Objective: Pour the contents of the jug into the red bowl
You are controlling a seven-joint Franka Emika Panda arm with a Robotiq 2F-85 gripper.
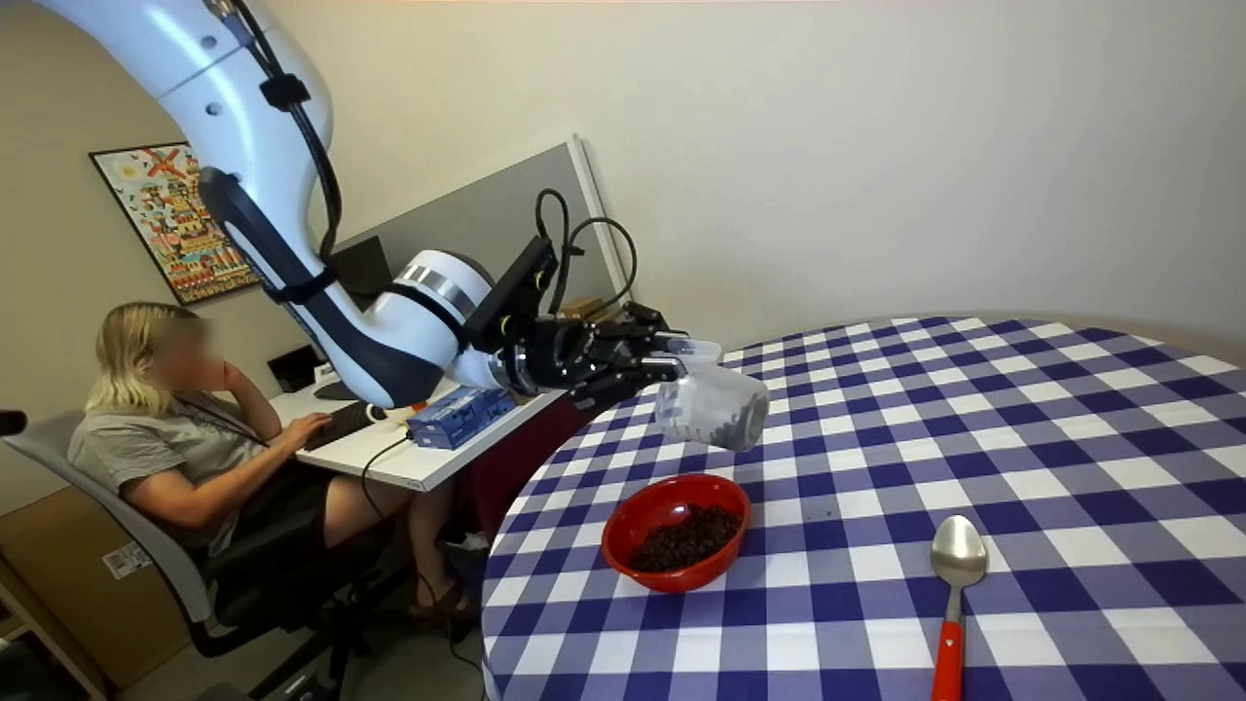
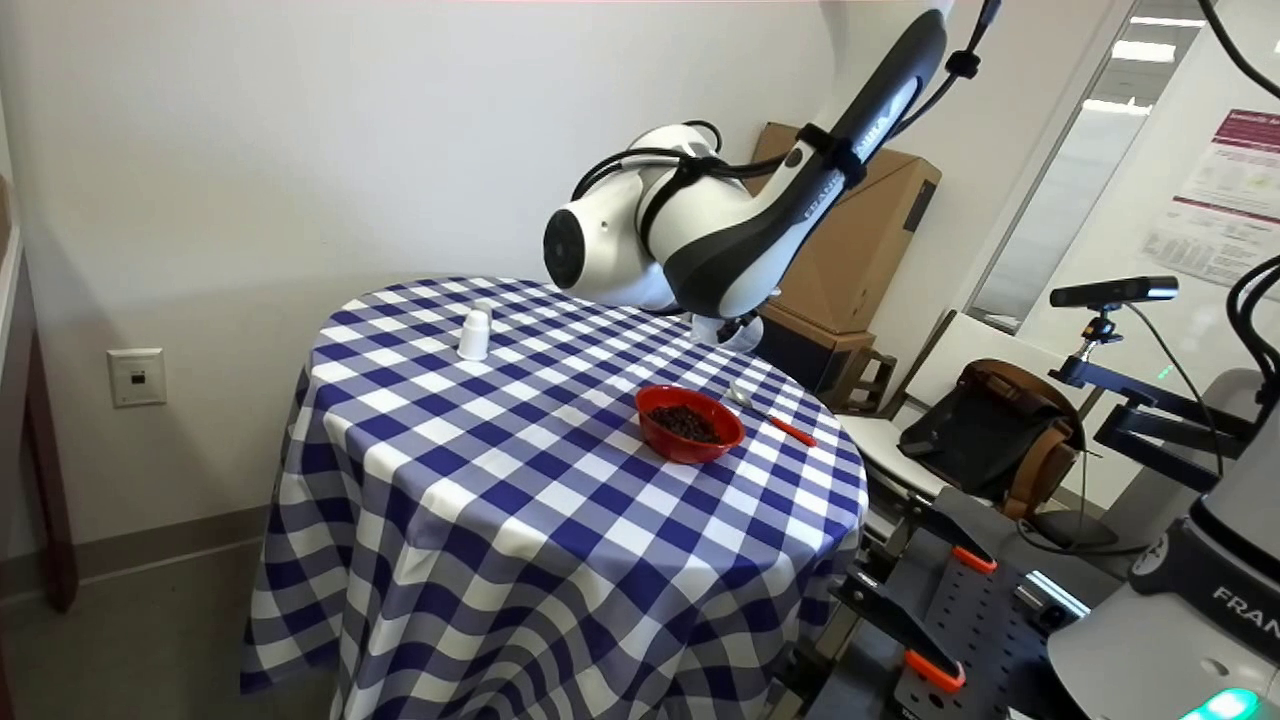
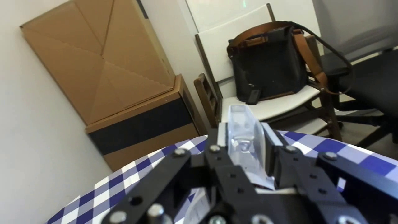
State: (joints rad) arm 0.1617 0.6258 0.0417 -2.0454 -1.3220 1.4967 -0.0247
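Gripper (image 3: 246,137) pinching the jug (image 1: 715,407) by its handle (image 3: 238,119); in the wrist view I read one finger (image 3: 222,134) pressed to each side of it. Jug: colourless, cloudy see-through, rounded body, faint marks on the side. I have it tilted well over, held in the air above the cloth (image 1: 1071,467), higher than the bowl (image 1: 644,516), near it and apart. A grey patch shows low through the side; I cannot tell whether that is contents or cloth seen through.

Bowl: round, shallow, glossy red, one bright highlight inside, upright on the cloth. Dark bits (image 1: 689,540) lie heaped in it toward one side, leaving part of the red interior bare.

Spoon (image 1: 951,643): metal, red at the holding end, lying on the cloth, apart from the bowl. In an exterior view I note a small white object (image 2: 474,337) standing farther along the cloth; identity unclear.

Beyond the cloth: a person (image 1: 185,448) seated at a desk (image 1: 414,463); a black bag (image 3: 270,65) with brown straps on a chair (image 3: 273,107); cartons (image 3: 93,62) stacked farther back.
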